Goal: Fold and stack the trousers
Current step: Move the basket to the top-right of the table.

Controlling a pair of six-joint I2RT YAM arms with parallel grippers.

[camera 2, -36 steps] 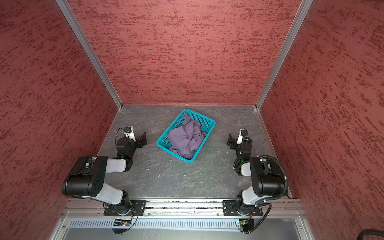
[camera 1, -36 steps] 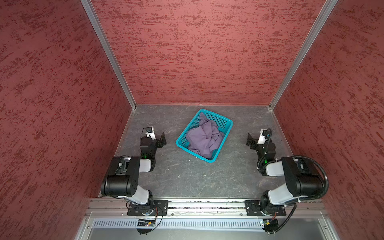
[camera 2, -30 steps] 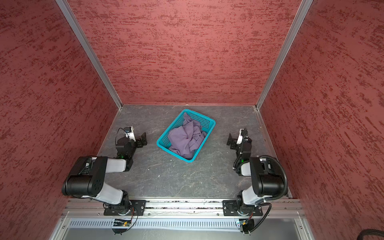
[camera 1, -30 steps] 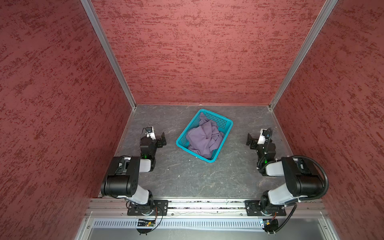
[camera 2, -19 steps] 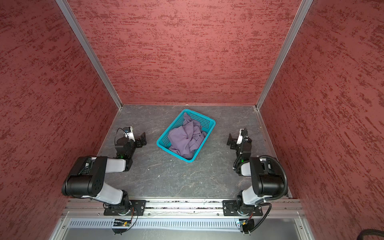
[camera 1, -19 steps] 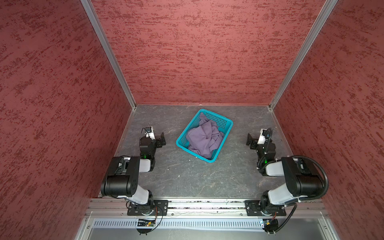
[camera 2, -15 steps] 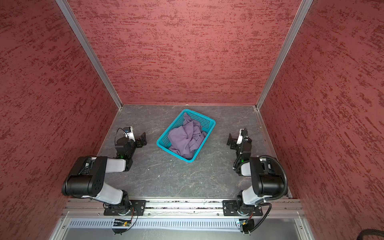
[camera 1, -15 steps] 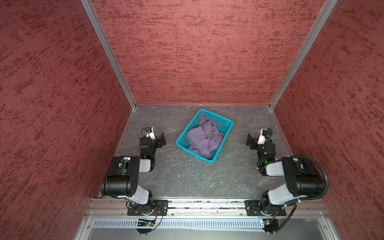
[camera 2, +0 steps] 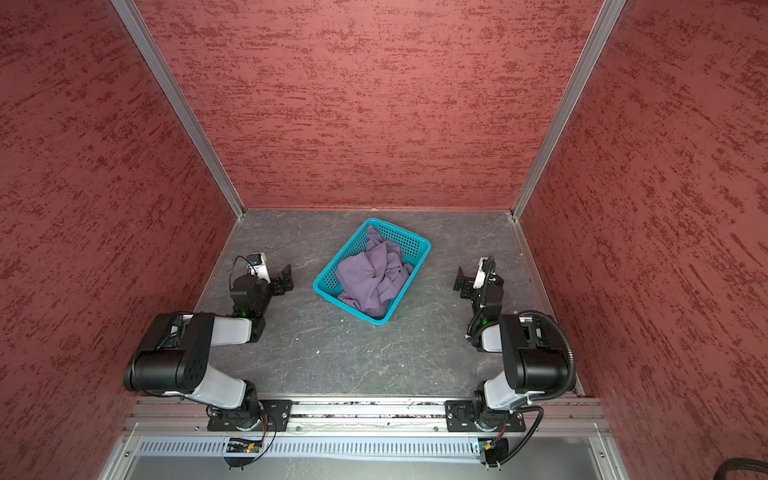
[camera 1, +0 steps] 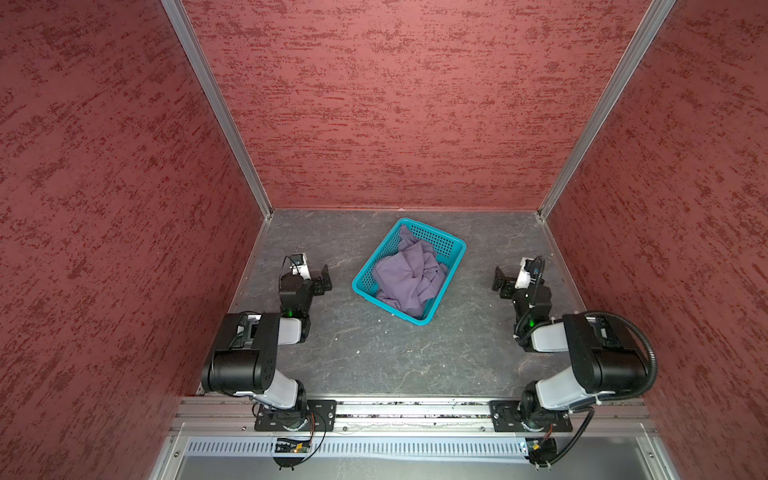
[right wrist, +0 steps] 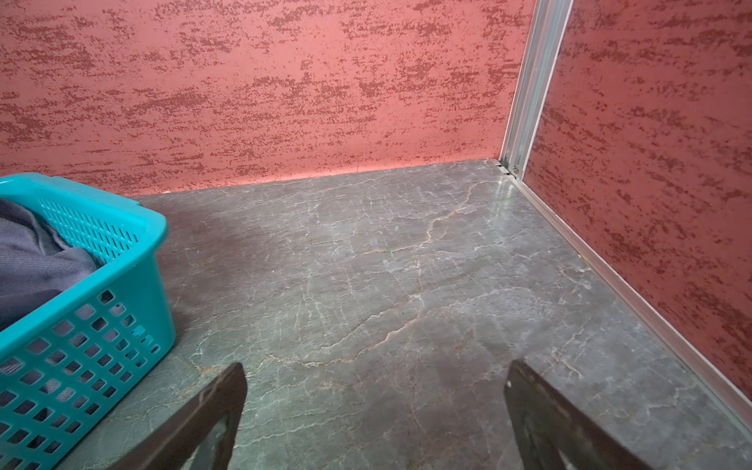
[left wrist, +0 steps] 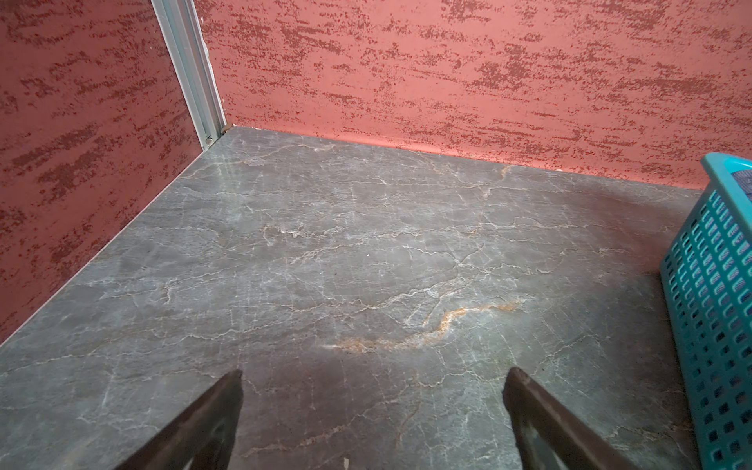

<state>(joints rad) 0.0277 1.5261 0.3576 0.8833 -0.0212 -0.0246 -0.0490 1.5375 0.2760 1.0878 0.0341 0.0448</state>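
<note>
Left gripper (left wrist: 372,378) spread wide, nothing between the fingers, low over the table (camera 1: 374,357), near the basket (camera 1: 455,245). Right gripper (right wrist: 374,372) same: spread, empty, on the basket's other side. Trousers (camera 1: 409,278) lie crumpled inside the basket, mid-table toward the back wall (camera 1: 395,104), unfolded, neither gripper touching them.

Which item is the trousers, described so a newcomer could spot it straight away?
Find the grey marbled table boxed in by red walls; toward its back middle sits a teal perforated basket. The trousers are the crumpled dusty-purple cloth heaped inside it, the only soft thing, unlike the rigid plastic around them.
</note>
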